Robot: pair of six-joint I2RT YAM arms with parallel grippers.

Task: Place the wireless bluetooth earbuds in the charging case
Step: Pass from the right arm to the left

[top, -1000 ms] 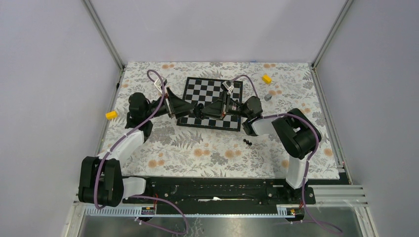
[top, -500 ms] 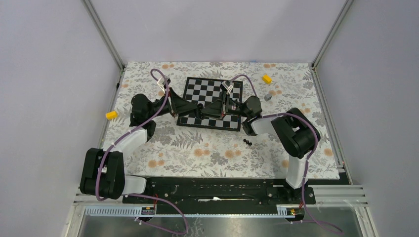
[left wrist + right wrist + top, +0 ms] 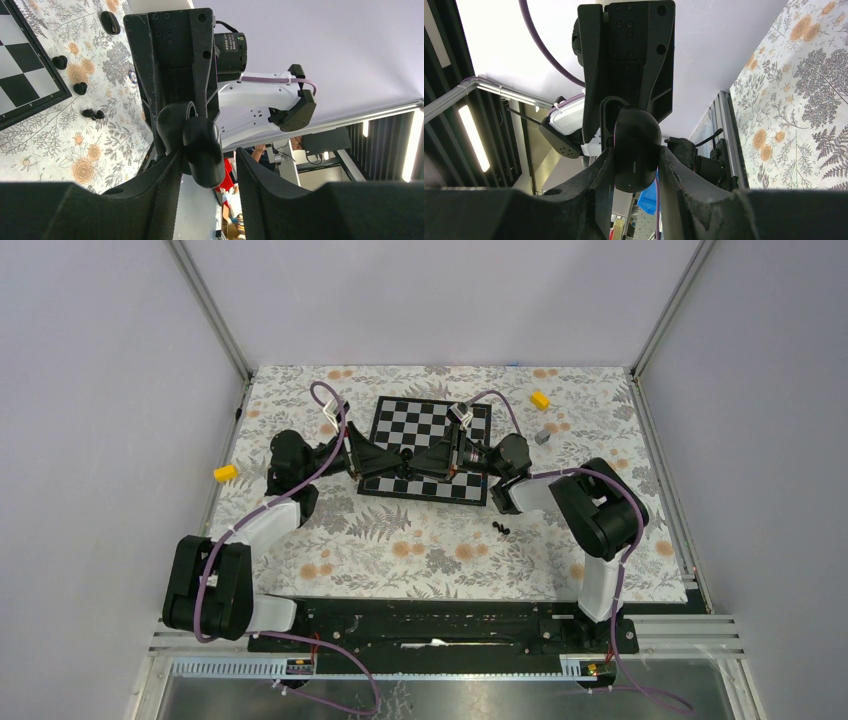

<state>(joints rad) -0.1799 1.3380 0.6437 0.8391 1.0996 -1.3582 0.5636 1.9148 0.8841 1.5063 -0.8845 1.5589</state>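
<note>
The black charging case [image 3: 636, 147] is closed and clamped between my right gripper's [image 3: 636, 155] fingers, held high above the chessboard [image 3: 430, 420]. My left gripper [image 3: 207, 160] faces it from the left. Its jaws are open around the case [image 3: 202, 150], which touches one finger [image 3: 165, 190] and stands apart from the other. In the top view both grippers meet over the board, left [image 3: 396, 462] and right [image 3: 416, 462]. Two tiny black earbuds [image 3: 501, 528] lie together on the floral cloth, near the board's front right corner. They also show in the left wrist view [image 3: 93, 114].
Yellow blocks lie at the far left [image 3: 226, 473] and back right [image 3: 540, 399], with a small grey cube [image 3: 543, 437] right of the board. A small silvery ring [image 3: 132, 76] and more small black pieces [image 3: 80, 88] lie near the board's corner.
My left arm has moved right, bringing its open jaws up around the case. The right gripper and the case have stayed in place, as have the earbuds.
</note>
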